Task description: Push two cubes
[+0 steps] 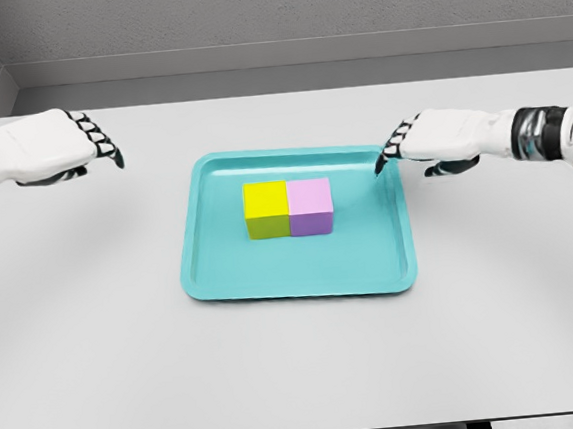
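Two solid-looking cubes, a yellow cube (266, 208) and a lilac cube (311, 206), sit touching side by side near the middle of a shallow turquoise plastic tray (203, 272) on the pale grey worktop (86, 332). They look rigid, light and smooth-sided, so they should slide easily on the slick tray; flat pressure low on an outer face seems the safest contact, not a pinch. The left hand (35, 148) hovers well apart, to the far left, fingers loosely curled, holding nothing. The right hand (441, 141) hangs at the tray's far right corner, fingers (393, 148) bent downward, empty. Both forearms are cut off by the picture's edges, and the cubes' rear faces are hidden.
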Controlling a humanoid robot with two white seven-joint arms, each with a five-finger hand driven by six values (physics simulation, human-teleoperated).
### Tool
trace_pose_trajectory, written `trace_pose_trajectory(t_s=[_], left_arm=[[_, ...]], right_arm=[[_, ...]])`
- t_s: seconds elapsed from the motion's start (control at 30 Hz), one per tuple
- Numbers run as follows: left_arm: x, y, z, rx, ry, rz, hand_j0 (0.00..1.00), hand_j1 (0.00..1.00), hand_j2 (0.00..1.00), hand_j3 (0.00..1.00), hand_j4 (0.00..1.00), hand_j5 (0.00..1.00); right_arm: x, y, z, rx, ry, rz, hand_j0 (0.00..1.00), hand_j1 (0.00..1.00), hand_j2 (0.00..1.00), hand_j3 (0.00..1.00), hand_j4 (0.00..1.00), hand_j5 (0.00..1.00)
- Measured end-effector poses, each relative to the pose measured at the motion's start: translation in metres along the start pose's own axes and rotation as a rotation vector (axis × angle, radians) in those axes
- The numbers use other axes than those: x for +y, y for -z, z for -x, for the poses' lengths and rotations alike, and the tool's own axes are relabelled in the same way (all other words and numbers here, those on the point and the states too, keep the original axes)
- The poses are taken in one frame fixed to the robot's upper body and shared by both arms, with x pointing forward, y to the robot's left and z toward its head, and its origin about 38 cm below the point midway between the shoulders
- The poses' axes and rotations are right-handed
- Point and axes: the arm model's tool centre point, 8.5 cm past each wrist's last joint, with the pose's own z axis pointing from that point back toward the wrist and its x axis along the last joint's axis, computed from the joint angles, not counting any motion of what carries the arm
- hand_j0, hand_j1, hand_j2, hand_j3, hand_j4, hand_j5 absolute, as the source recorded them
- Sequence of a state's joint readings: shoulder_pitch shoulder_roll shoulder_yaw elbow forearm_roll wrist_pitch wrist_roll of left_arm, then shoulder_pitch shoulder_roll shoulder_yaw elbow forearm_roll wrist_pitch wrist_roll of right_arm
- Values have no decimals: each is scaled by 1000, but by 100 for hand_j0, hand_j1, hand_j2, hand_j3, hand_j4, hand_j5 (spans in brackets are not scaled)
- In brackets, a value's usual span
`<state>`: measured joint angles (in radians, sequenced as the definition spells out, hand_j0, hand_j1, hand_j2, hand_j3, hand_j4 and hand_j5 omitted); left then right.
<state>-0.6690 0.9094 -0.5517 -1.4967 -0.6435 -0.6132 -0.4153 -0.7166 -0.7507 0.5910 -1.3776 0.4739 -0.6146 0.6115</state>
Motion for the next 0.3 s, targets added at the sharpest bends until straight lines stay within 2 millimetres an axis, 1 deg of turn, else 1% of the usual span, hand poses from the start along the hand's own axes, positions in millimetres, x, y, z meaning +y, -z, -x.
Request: trace_pose_trajectory(t_s=[0.03, 0.07, 0.1, 0.13, 0.17, 0.23, 0.3], left_arm=[[0, -2, 1, 2, -3, -1, 95, 95, 95, 95, 95, 95], [0, -3, 2, 2, -9, -4, 100, 100, 100, 100, 100, 100], [0, -6, 3, 5, -15, -4, 100, 100, 100, 100, 100, 100], [-2, -8, 4, 7, -20, 0, 100, 100, 100, 100, 100, 100], [-1, -10, 6, 11, -22, 0, 100, 100, 100, 100, 100, 100], [-3, -13, 8, 17, -27, 6, 100, 100, 100, 100, 100, 100], [-5, -15, 11, 24, -32, 12, 100, 100, 100, 100, 100, 100]], right_arm=[[1, -29, 13, 35, 56, 43, 100, 100, 100, 100, 100, 100], [3, -57, 28, 75, 116, 84, 100, 100, 100, 100, 100, 100], [6, -81, 42, 113, 171, 115, 100, 100, 100, 100, 100, 100], [21, -97, 50, 141, 237, 123, 100, 100, 100, 100, 100, 100], [33, -108, 55, 162, 278, 122, 100, 100, 100, 100, 100, 100], [39, -122, 62, 187, 319, 140, 100, 100, 100, 100, 100, 100], [43, -126, 64, 192, 340, 146, 100, 100, 100, 100, 100, 100]])
